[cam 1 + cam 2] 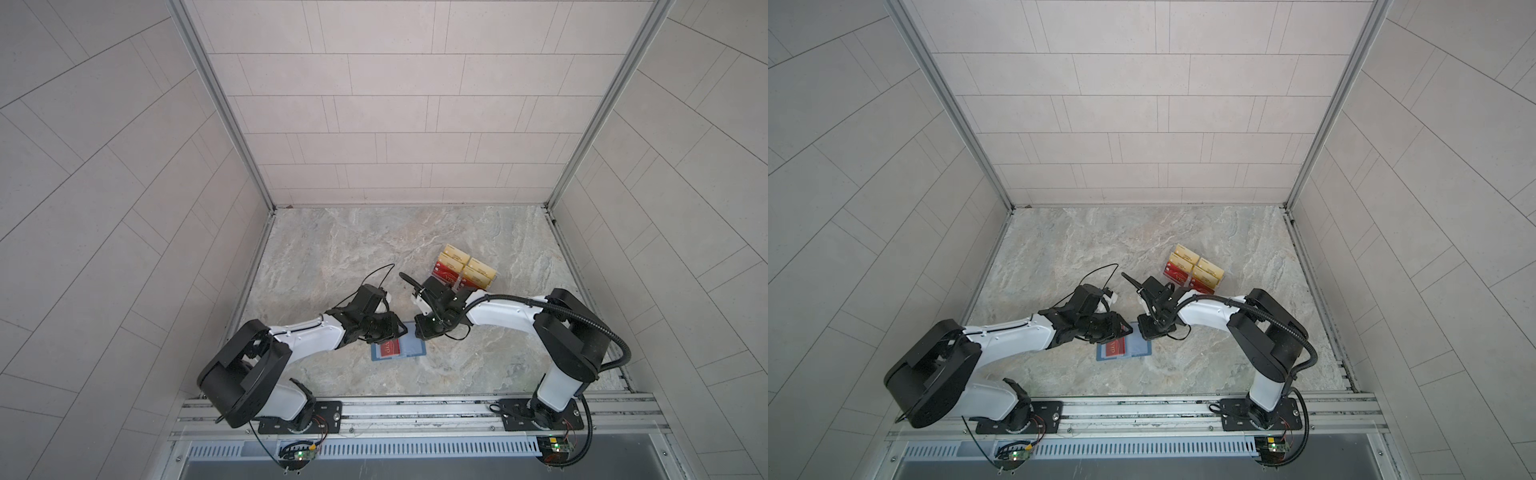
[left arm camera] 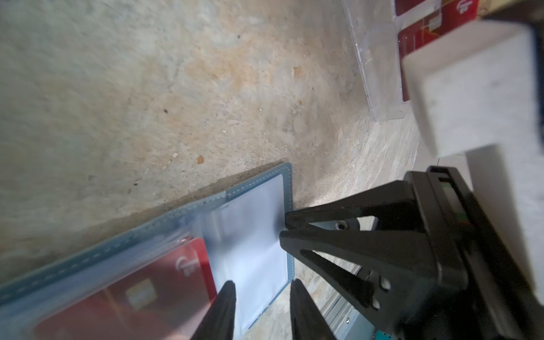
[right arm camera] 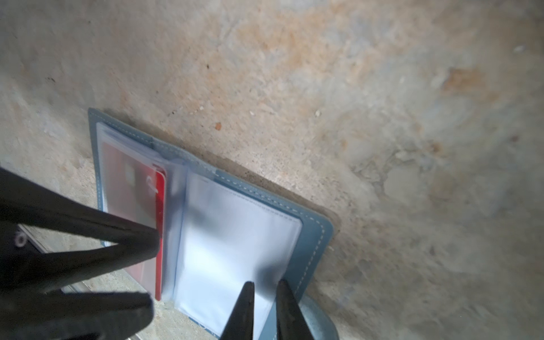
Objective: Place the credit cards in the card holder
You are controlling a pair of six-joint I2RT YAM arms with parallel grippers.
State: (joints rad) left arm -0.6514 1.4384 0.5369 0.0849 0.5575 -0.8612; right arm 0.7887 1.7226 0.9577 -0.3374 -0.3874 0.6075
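— Where is the card holder [image 1: 415, 351] lying?
— It is lying open at lower centre in both top views, one credit card [image 1: 390, 348] sitting almost fully inside its left sleeve.
— And the grippers?
— The right gripper [image 3: 265, 282] is pinching the card holder's right edge. The left gripper [image 2: 263, 284] is hovering just beside it, jaws apart, empty.
— What is remaining?
— More red credit cards [image 1: 444, 276] are waiting in the clear rack [image 2: 374, 73], up and right of centre.

The card holder [image 1: 413, 348] was laid open on the table [image 1: 332, 257]. One credit card [image 1: 390, 348] was tucked in a sleeve of the card holder's left half. The rack [image 2: 372, 67], with further cards [image 1: 480, 273] stood in it, was placed behind the card holder and to its right, well apart.
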